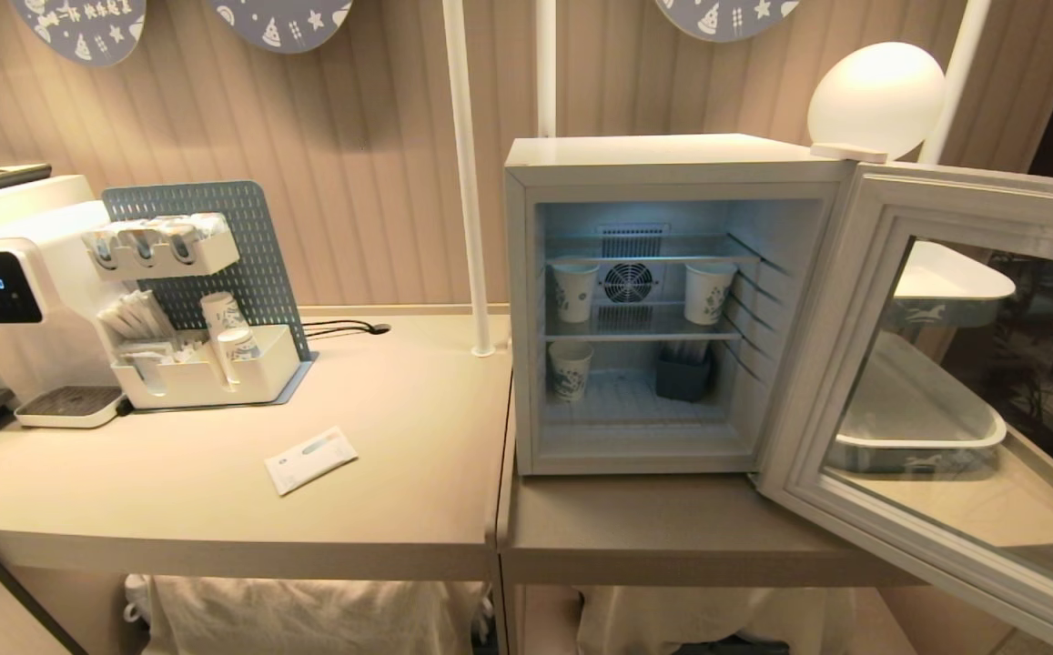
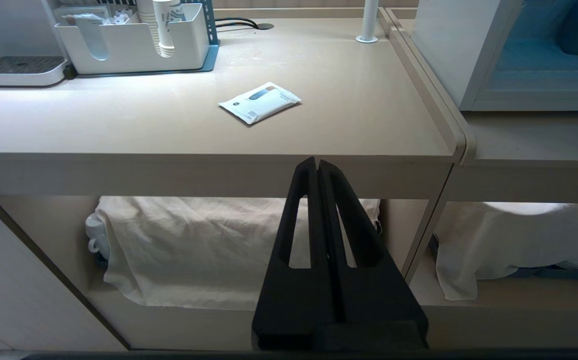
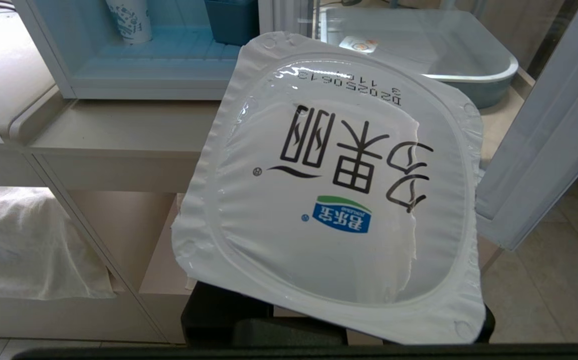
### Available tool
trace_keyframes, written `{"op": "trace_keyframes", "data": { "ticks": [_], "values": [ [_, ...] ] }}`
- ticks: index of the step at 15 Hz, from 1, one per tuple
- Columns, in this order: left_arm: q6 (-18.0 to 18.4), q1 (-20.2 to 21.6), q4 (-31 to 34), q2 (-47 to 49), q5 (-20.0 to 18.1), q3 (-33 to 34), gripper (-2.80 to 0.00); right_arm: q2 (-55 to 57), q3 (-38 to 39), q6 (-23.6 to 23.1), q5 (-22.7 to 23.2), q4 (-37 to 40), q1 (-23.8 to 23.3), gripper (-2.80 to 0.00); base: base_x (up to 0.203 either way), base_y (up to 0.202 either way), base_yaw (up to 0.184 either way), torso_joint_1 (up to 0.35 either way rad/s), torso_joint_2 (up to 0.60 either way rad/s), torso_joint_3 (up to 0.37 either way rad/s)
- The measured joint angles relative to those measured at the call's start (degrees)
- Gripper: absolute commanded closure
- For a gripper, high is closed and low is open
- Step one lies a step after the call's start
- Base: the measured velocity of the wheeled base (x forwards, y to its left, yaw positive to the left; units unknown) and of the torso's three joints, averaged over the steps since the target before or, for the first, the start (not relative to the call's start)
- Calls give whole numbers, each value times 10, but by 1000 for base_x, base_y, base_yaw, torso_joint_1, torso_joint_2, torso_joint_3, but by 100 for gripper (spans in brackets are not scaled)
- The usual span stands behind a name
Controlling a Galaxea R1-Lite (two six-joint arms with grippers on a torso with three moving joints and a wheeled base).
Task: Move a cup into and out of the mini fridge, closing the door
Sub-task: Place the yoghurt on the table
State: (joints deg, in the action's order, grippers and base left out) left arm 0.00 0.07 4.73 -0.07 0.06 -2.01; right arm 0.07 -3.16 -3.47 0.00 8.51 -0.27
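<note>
Cup: we see the cup (image 3: 333,200) only in the right wrist view, where its flat squarish white foil lid fills most of the frame. The lid has a crimped rim, large black characters, a small blue and green logo and a printed date code along one edge. The tub under the lid is hidden.
Cup's place: it sits in the right gripper (image 3: 338,320), in front of the bench edge and below the open fridge, not on any shelf.
Right gripper: we see only its dark body under the lid; its jaws are partly open, closed around the cup.
Left gripper: the left gripper (image 2: 317,167) hangs in front of the bench edge with its two black fingers pressed together, holding nothing.
Fridge: the fridge (image 1: 663,164) stands on the lower bench (image 1: 653,528), lit inside, with three paper cups (image 1: 573,289) and a dark bin (image 1: 683,375) on its shelves.
Door: the door (image 1: 863,300) is swung wide open to the right, its glass showing trays behind it.
Left bench: a white packet (image 1: 310,459) lies flat near the front.
</note>
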Motion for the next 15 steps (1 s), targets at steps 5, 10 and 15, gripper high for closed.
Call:
{"op": "trace_keyframes", "data": {
  "ticks": [5,10,15],
  "values": [
    [-1,0,0,0,0,0,0,0,0,0,0,0,0,0,0,0,0,0,0,0],
    [-1,0,0,0,0,0,0,0,0,1,0,0,0,0,0,0,0,0,0,0],
    [-1,0,0,0,0,0,0,0,-1,1,0,0,0,0,0,0,0,0,0,0]
  ]
}}
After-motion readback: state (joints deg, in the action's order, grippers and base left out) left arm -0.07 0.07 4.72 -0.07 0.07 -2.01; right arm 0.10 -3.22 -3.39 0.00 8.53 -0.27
